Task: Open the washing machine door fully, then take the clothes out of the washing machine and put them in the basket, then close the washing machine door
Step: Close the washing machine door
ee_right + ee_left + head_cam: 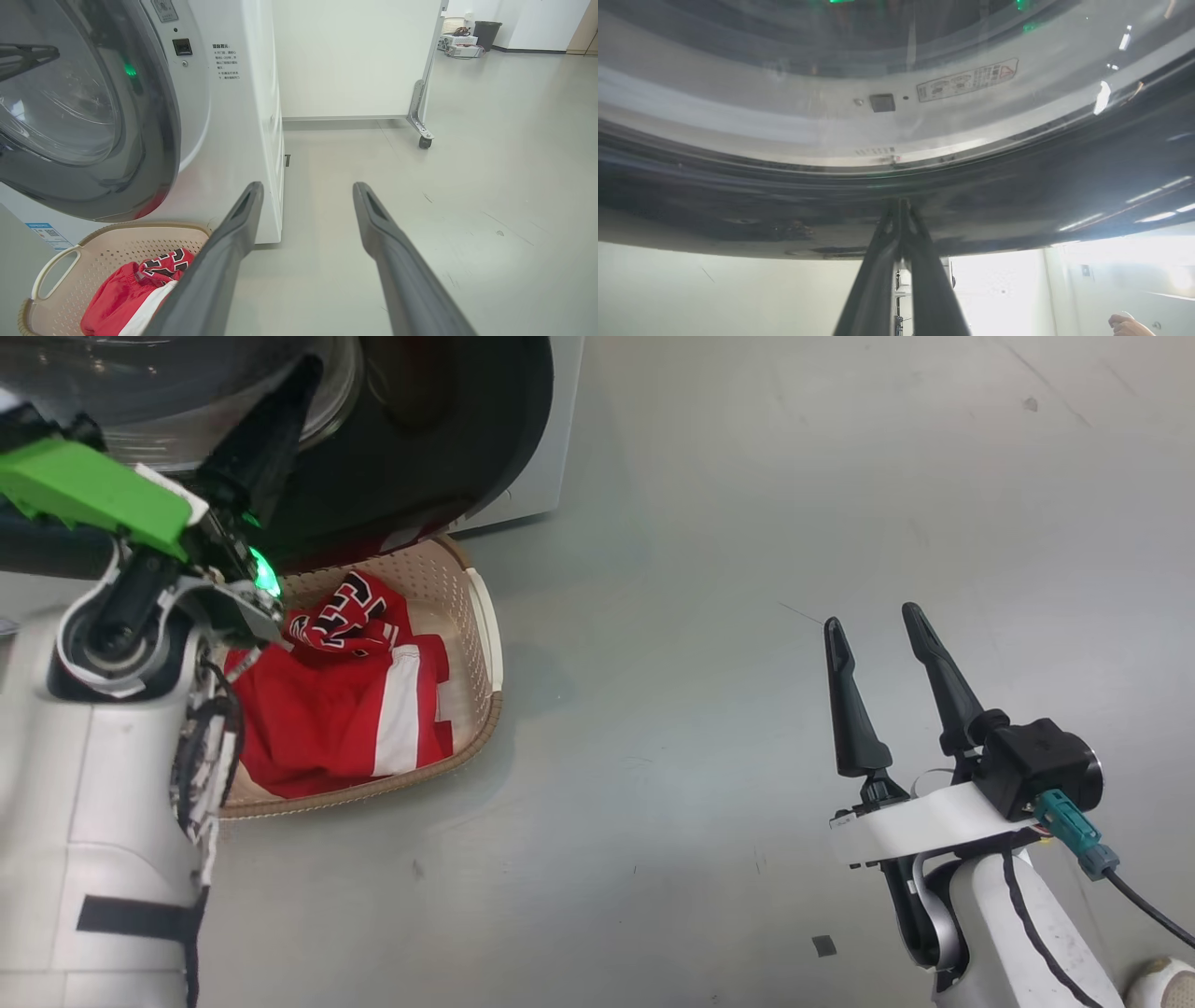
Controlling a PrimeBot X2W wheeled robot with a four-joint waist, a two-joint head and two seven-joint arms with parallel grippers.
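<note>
Head view, read with both wrist views. The washing machine door (420, 457) stands partly open, clear of the front of the washing machine (243, 116); it has not latched. The clothes (345, 709), red with white stripes, lie heaped in the basket (490, 644), which sits on the floor below the door, near the machine's base.

The left gripper (901, 205) has its fingers pressed together, pinching nothing, and sets its tips against the door's glossy black rim beside the glass. The right gripper (870, 616), fingers spread and empty, hangs over bare floor well apart from the basket and the machine.

Judged progress: opening and unloading appear done, though the drum's inside is hidden behind the glass. The closing push is the step in hand. What is left is to seat the door until it catches and draw the left arm clear.

The floor (747, 476) is smooth, pale grey and lightly scuffed. Beyond the machine stand a white partition (355, 56) on castors and a dark bin (487, 32). A person's hand (1127, 324) shows at the lower right of the left wrist view.
</note>
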